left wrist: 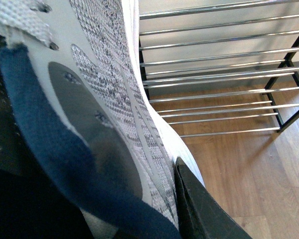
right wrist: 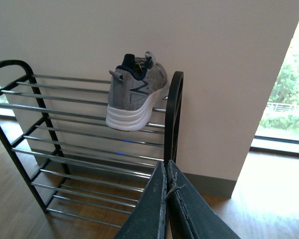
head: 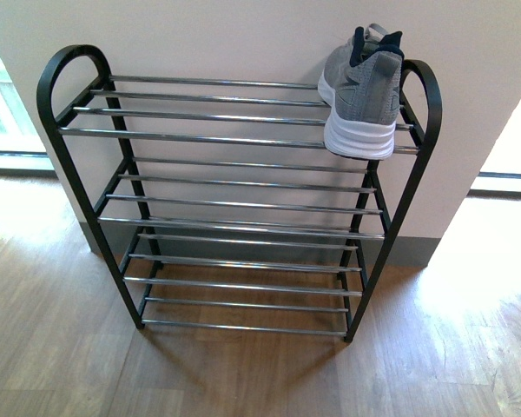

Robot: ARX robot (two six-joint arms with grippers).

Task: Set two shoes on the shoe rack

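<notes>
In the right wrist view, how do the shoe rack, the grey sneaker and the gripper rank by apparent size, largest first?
1. Shoe rack.
2-3. Grey sneaker and right gripper: they fill similar areas, and the gripper sits right at the camera, so I do not rank them.

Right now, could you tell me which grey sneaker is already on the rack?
The sneaker at the right end of the rack's top tier, heel outward; the other sneaker is clamped in the left gripper.

the grey sneaker is covering about the left half of my left wrist view, running off its edges and hiding my left gripper except one dark finger pressing its side.
</notes>
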